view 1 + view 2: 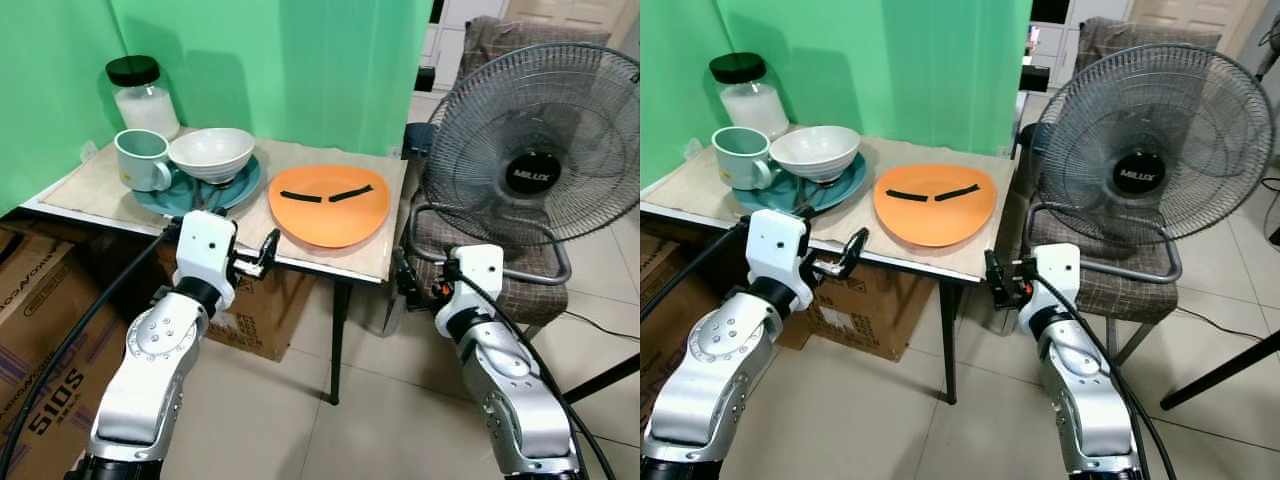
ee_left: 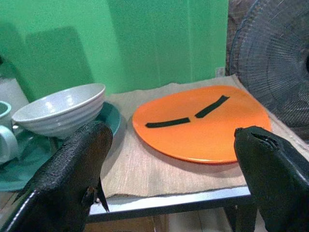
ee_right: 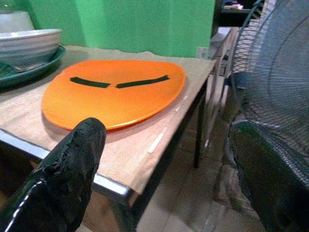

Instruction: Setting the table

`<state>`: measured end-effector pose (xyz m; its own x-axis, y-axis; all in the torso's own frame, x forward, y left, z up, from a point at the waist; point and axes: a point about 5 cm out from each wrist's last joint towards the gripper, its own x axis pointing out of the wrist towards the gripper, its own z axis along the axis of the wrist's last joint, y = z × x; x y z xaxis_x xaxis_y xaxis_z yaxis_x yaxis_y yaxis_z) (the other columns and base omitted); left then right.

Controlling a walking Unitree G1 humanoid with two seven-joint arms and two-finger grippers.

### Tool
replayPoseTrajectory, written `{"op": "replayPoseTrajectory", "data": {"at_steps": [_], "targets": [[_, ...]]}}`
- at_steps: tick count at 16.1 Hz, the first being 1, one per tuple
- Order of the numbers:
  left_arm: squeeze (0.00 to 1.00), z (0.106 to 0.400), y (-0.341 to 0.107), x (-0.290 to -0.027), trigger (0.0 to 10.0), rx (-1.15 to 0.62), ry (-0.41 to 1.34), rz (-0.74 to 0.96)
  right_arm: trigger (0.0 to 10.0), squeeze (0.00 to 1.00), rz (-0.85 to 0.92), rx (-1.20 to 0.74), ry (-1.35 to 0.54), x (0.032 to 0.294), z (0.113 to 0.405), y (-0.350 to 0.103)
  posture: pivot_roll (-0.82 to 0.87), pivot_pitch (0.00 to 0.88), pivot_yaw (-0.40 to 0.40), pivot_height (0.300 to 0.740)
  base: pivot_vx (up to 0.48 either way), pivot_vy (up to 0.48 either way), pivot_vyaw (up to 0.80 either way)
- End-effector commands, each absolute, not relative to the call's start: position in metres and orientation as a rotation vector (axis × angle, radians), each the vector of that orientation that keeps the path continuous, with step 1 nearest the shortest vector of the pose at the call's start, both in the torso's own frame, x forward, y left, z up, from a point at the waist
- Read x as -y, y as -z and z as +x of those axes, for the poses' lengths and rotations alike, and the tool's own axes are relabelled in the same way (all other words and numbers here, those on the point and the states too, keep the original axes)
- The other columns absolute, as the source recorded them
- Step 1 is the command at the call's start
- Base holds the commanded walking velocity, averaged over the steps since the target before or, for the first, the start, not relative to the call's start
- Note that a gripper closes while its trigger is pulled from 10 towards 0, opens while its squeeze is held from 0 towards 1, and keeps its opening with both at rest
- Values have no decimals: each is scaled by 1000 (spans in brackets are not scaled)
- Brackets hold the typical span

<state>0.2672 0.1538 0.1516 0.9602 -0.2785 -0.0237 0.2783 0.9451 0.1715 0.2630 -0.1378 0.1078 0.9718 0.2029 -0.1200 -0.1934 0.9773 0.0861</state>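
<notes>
**Table barely begun: dishes stacked, both grippers empty at the near edge**

Nearest the camera, the left gripper (image 1: 262, 252) hovers at the front edge of the table (image 1: 330, 268), just below the stacked dishes; its two black fingers (image 2: 72, 174) stand wide apart with nothing between them; the right gripper (image 1: 994, 279) hangs off the table's right front corner, beside the chair (image 1: 1095, 285), its jaws likewise spread wide and holding nothing.

Just past the edge, on the tan cloth (image 2: 145, 169), lies the orange plate (image 1: 328, 205), flat, marked with two dark strips, set alone towards the right side; beside it on the left sits the teal plate (image 1: 235, 188), carrying the white bowl (image 1: 211, 153) and touched by the pale green mug (image 1: 143, 160); behind those, at the far corner, stands a jar (image 1: 143, 96) with a black lid; a large fan (image 1: 545, 140) rests on the chair to the right.

As a judgement, one plate seems laid out; the bowl, mug and teal plate remain bunched together and want spreading into places, so most of the work is left.
</notes>
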Motion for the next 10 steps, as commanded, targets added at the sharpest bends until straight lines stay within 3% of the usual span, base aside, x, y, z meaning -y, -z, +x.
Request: {"op": "replayPoseTrajectory", "data": {"at_steps": [1,10], "targets": [[525,267,-151,-153,10000,2,293,167,10000,0,81,-104,-194,138,265,-114,74,0,16,740,292,0,0],[525,272,-152,-160,10000,4,284,171,10000,0,63,-76,-183,139,265,-116,62,0,36,740,297,0,0]]}}
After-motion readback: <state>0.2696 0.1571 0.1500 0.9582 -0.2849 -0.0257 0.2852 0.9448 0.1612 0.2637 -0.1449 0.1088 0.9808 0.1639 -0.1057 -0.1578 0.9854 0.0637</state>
